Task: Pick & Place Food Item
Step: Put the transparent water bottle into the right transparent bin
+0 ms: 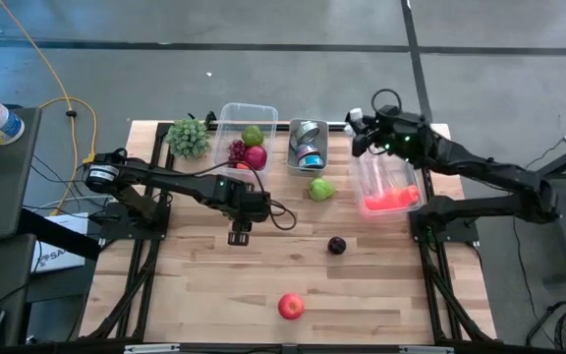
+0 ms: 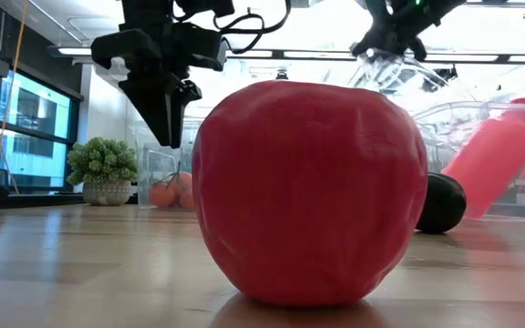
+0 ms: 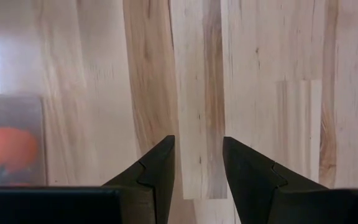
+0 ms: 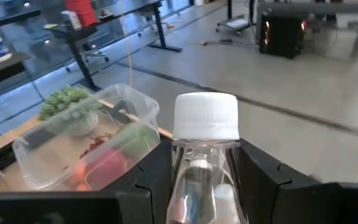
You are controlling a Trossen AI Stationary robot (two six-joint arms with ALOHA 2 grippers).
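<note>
Red apple (image 1: 290, 306) sits on the desk (image 1: 381, 295) well clear of the left end effector (image 1: 240, 236), which hangs slightly parted and empty, presumably poised to descend. Right end effector (image 4: 207, 180) grips a white-capped clear bottle (image 4: 205, 149), apparently held aloft beside the food bin (image 4: 86, 146).

We are seeing a pale, smooth, jointed-wood worktop (image 1: 214, 285), a matt red apple (image 2: 310, 191), and a clear plastic bottle with ribbed white cap (image 4: 206, 116).

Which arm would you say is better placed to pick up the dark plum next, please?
Probably the left: its gripper hangs open and empty over bare table, with the plum nearby. The right gripper is shut on a bottle at the far edge.
</note>
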